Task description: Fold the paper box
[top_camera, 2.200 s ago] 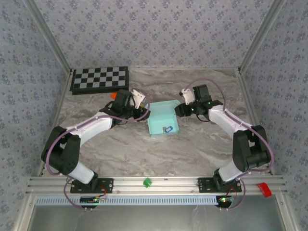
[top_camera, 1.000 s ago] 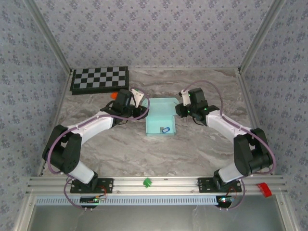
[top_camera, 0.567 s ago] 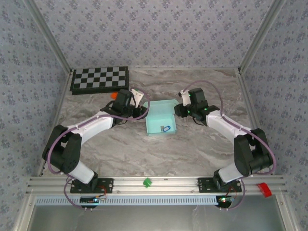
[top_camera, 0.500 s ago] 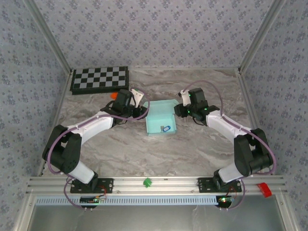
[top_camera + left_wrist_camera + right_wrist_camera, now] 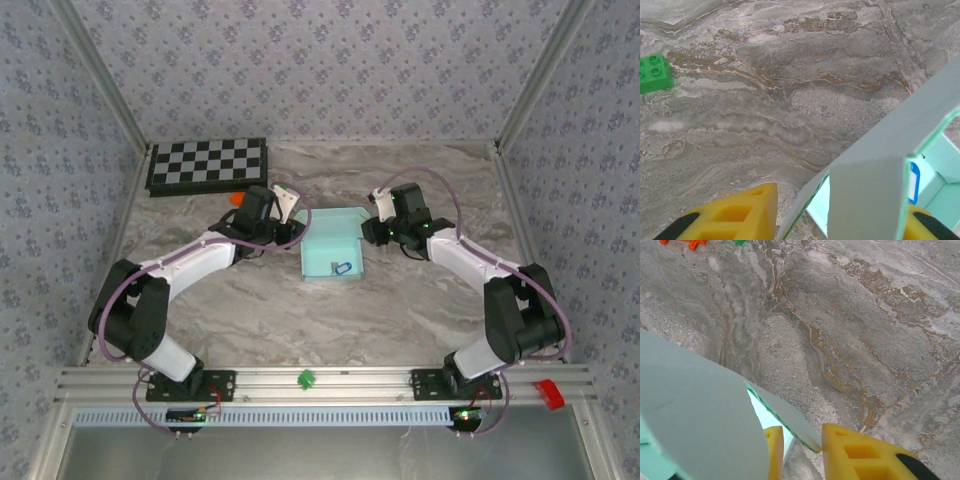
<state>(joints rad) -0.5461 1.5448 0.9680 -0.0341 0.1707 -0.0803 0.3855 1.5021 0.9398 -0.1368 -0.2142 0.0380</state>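
Observation:
The paper box (image 5: 335, 240) is a pale mint card tray, half formed, on the marble table between both arms. A small blue item (image 5: 342, 268) lies inside it near the front. My left gripper (image 5: 290, 212) is at the box's back left corner. In the left wrist view its yellow fingers (image 5: 740, 215) stand either side of a raised wall and flap of the box (image 5: 870, 165), closed in on them. My right gripper (image 5: 378, 228) is at the back right corner. There a wall corner (image 5: 790, 415) runs between its fingers (image 5: 860, 455), touching both.
A black-and-white checkerboard (image 5: 207, 163) lies at the back left. A small orange piece (image 5: 237, 199) sits behind my left wrist. A green brick (image 5: 655, 73) lies on the marble left of the box. Another green brick (image 5: 306, 379) rests on the front rail.
My right gripper is still at the box's back right corner. The box has straightened and shifted slightly left. The left jaws have narrowed on the left wall.

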